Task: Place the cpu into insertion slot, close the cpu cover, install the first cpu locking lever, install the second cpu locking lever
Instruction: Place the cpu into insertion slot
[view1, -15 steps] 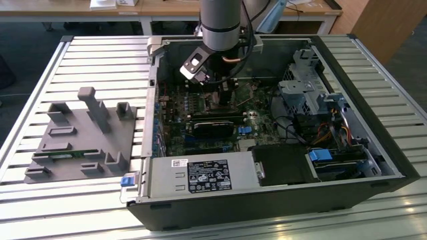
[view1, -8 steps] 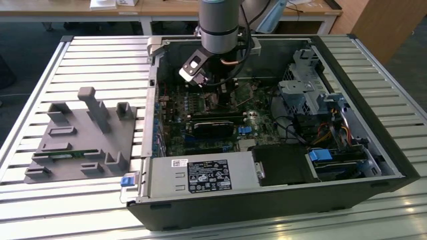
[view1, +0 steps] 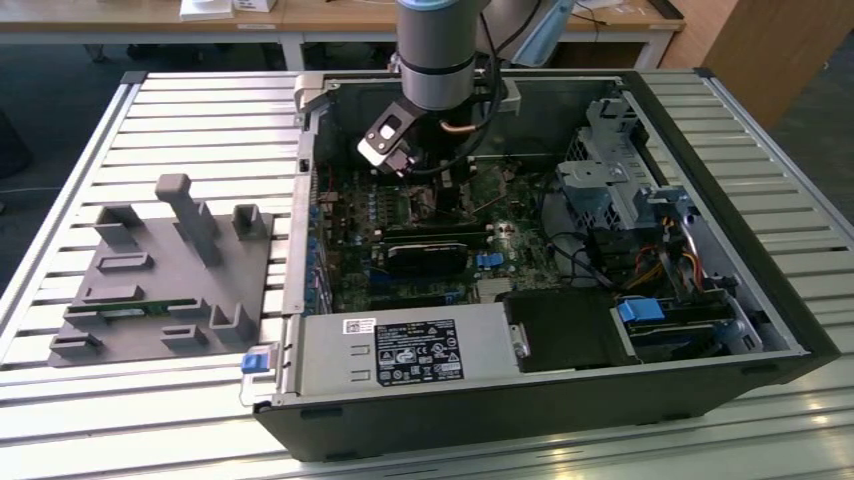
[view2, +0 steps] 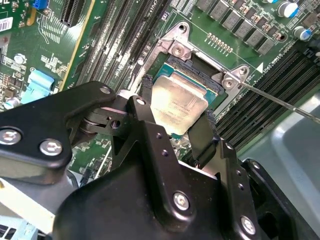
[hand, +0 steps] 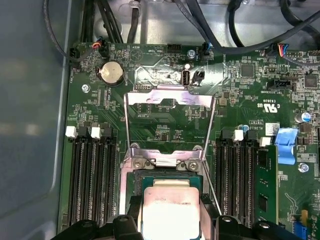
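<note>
My gripper (view2: 176, 105) is shut on the cpu (view2: 181, 100), a small square chip with a dull metal top, one black finger (view2: 146, 97) on each of two opposite edges. The chip hangs slightly tilted just over the insertion slot (view2: 199, 69), a dark square socket on the green board; I cannot tell whether they touch. In the first wrist view the cpu (hand: 170, 210) sits at the near side of the insertion slot (hand: 146, 178). Beyond it the cpu cover (hand: 170, 97) is swung open. Thin wire levers (hand: 212, 125) stand raised beside it. The arm (view1: 441, 60) reaches down into the case.
The open computer case (view1: 747, 300) lies on a slatted table. Inside are a black oblong card (view1: 427, 250), a power supply (view1: 400, 350), drive cages (view1: 607, 170) and cables. Memory slots (hand: 92, 175) flank the socket. A grey fixture block (view1: 160, 270) sits on the exterior view's left.
</note>
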